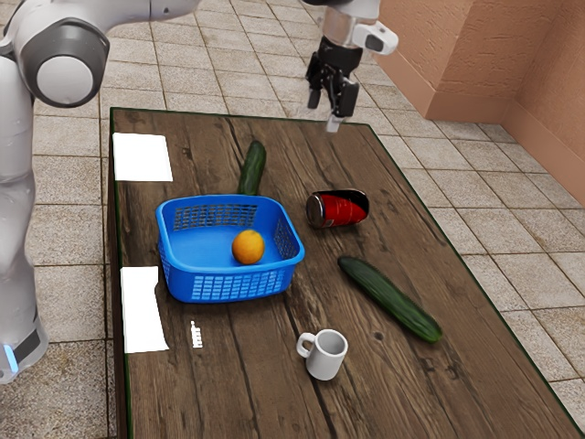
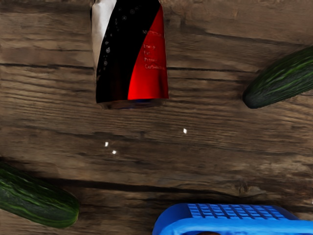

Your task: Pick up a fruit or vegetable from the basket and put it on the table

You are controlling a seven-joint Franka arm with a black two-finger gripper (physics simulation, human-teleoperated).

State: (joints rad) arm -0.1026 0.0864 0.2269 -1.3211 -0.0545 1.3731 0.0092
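High over the table's far end in the exterior view, my gripper [image 1: 324,112] is open, its two fingers apart and nothing between them. The blue basket [image 1: 233,283] stands well below it, toward the exterior view's left. An orange [image 1: 248,247] lies inside the basket, near the wall on the exterior view's right. In the wrist view the basket [image 2: 244,224] shows part of its rim and slotted wall, with a small dark reddish patch at the rim. The table [image 1: 247,366] is dark wood.
A red and black can [image 1: 340,209] lies on its side near the basket, also the can [image 2: 146,68] under my hand. One cucumber [image 1: 252,169] lies behind the basket, another cucumber [image 1: 388,299] in front of the can. A white mug [image 1: 325,354] stands nearer the camera.
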